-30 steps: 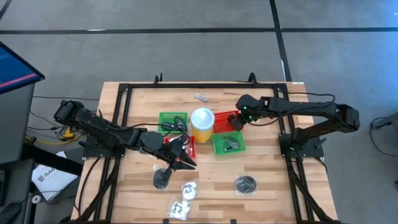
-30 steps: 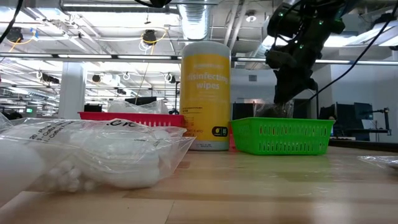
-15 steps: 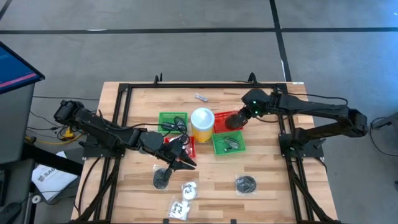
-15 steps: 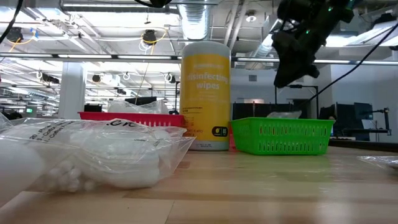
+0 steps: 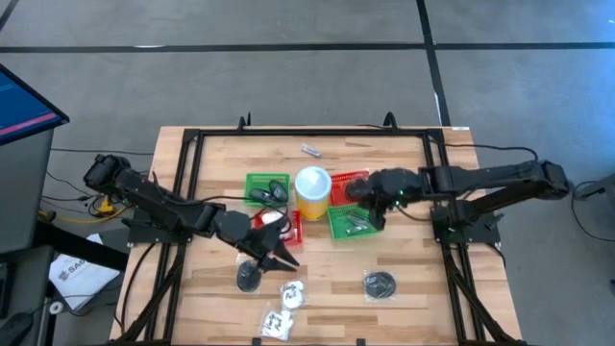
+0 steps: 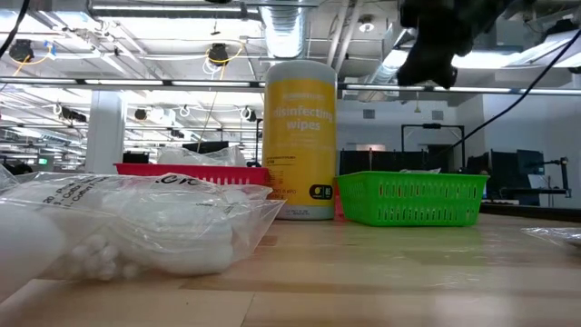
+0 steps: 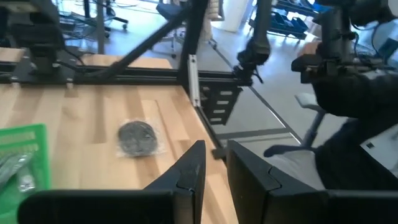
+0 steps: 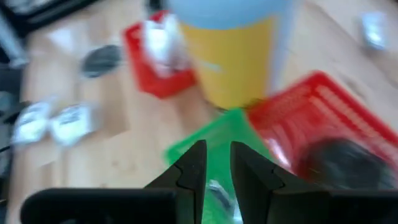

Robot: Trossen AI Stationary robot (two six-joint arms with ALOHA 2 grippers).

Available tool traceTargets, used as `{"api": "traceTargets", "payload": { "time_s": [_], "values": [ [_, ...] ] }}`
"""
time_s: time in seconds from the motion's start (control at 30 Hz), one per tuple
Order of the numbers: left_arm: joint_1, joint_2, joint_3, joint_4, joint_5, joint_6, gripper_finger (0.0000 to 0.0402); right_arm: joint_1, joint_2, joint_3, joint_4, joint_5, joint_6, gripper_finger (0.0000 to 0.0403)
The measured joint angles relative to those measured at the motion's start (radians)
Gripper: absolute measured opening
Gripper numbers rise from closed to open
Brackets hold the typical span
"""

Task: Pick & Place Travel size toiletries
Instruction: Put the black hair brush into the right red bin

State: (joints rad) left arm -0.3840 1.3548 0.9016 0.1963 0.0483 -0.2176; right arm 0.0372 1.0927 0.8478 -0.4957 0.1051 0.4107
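Overhead, the right gripper (image 5: 370, 197) hangs above the seam between the red basket at 3 o'clock of the yellow wipes canister (image 5: 312, 191) and the green basket (image 5: 352, 222) just at 5 o'clock of that canister; its own wrist camera shows the two dark fingers (image 8: 194, 163) drawn close with only a thin slit between them and nothing pinched there. That red basket (image 8: 336, 127) holds a dark round piece in a clear bag (image 8: 334, 160), and small silvery metal pieces (image 5: 357, 221) lie in the green one. The left gripper (image 5: 272, 253) sits at 7 o'clock of the canister, well above the bare wood just beyond a second, smaller red basket (image 5: 285, 227) with a pale packet in it; its fingers (image 7: 189, 171) stand nearly together, a narrow gap showing, and they hold nothing. Right at 7 o'clock of that gripper lies a dark round bagged piece (image 5: 252, 276), and farther toward 6 o'clock two white printed packets (image 5: 285, 306) rest near the table's front edge. Another dark bagged round (image 5: 380, 284) lies apart at 5 o'clock of the canister, well clear of both arms. A second green basket (image 5: 266, 186) sits at 9 o'clock of the canister with dark items inside, and one small silvery piece (image 5: 310, 150) lies alone at 12 o'clock. From table height a clear bag of white pieces (image 6: 136, 227) fills the foreground.
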Motion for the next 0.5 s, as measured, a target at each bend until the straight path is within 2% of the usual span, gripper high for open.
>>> {"api": "traceTargets", "payload": {
  "time_s": [0.13,0.23,0.33,0.5],
  "values": [
    [-0.040,0.000,0.000,-0.033,-0.004,0.000,0.0057,0.106,0.002,0.000,0.053,0.000,0.006,0.0064],
    [-0.071,0.000,-0.004,-0.063,-0.056,-0.004,0.0057,0.178,0.010,0.000,0.092,0.000,0.024,0.0064],
    [-0.093,0.000,-0.038,-0.060,-0.099,-0.029,0.0057,0.239,0.030,0.000,0.123,0.003,0.024,0.0064],
    [-0.108,0.000,-0.114,-0.055,-0.108,-0.116,0.0057,0.301,0.091,-0.001,0.180,0.008,0.025,0.0064]
  ]
}}
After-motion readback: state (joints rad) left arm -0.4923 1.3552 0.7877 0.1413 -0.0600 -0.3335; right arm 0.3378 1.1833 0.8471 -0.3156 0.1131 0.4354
